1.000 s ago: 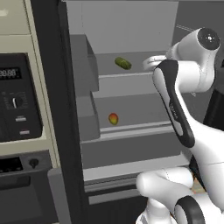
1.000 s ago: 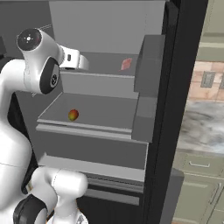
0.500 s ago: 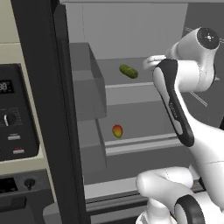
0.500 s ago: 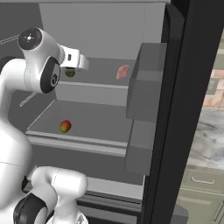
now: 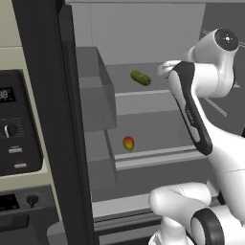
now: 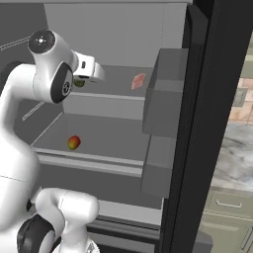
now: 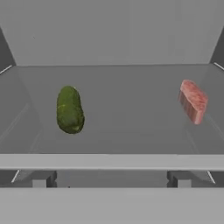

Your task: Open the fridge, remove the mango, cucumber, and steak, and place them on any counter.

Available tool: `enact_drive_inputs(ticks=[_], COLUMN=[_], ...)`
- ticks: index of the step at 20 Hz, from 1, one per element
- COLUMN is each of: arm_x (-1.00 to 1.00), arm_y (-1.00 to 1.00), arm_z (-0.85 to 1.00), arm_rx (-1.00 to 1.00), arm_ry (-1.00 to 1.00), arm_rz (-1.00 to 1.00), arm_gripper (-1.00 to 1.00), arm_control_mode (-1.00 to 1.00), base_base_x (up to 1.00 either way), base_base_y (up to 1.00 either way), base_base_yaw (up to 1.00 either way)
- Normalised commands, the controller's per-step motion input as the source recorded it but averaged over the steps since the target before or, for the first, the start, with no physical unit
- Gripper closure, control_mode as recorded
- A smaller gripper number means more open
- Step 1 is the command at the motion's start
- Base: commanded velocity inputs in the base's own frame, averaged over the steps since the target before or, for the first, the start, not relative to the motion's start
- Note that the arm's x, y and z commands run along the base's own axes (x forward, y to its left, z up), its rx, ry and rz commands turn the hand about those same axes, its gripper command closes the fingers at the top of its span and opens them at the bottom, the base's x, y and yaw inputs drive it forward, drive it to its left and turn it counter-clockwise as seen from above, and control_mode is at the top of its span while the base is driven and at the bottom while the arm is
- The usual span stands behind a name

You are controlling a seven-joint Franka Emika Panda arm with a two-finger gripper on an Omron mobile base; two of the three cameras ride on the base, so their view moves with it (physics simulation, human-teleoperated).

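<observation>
The fridge point(image 5: 48, 95) stands open, and its light grey shelves show. On the upper shelf lie the dark green cucumber point(image 5: 140, 77) point(image 7: 69, 109) to the left and the pinkish-red steak point(image 6: 139, 80) point(image 7: 193, 100) to the right. The red and yellow-green mango point(image 5: 128, 142) point(image 6: 73, 143) rests on the shelf below. My gripper point(image 7: 111, 181) hovers open at the front edge of the upper shelf, level with it and short of both items, holding nothing. In the right base view the hand point(image 6: 91, 69) partly covers the cucumber.
Grey door bins point(image 5: 93, 91) point(image 6: 165, 99) jut out on both sides of the opening. The black oven panel point(image 5: 14, 124) sits left of the fridge. The marbled counter point(image 6: 239, 148) over sage green cabinets point(image 6: 227, 207) lies beyond the right door.
Both base views have shifted and the fridge interior looks larger and nearer: the base has moved closer. The hand remains before the upper shelf. The food has not moved.
</observation>
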Motion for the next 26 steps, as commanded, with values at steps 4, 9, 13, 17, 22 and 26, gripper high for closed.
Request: enact_drive_inputs(ticks=[4,9,13,17,22,26], arm_x=[0.0,0.0,0.0,0.21,0.19,0.14], arm_y=[-0.27,-0.36,-0.22,-0.26,-0.4,-0.48], arm_z=[-0.05,-0.02,-0.02,-0.23,-0.11,0.0], arm_rx=[0.01,0.0,0.0,-0.06,-0.04,0.0], arm_ry=[0.08,0.03,0.07,0.05,0.04,0.0], arm_rz=[-0.04,-0.04,-0.04,-0.1,-0.15,-0.12], arm_gripper=[-1.0,-1.0,-1.0,-1.0,-1.0,-1.0], arm_control_mode=[-1.0,-1.0,-1.0,-1.0,-1.0,-1.0], base_base_x=[0.0,0.0,0.0,0.0,0.0,0.0], base_base_y=[0.0,0.0,0.0,0.0,0.0,0.0], base_base_yaw=[0.0,0.0,0.0,0.0,0.0,0.0])
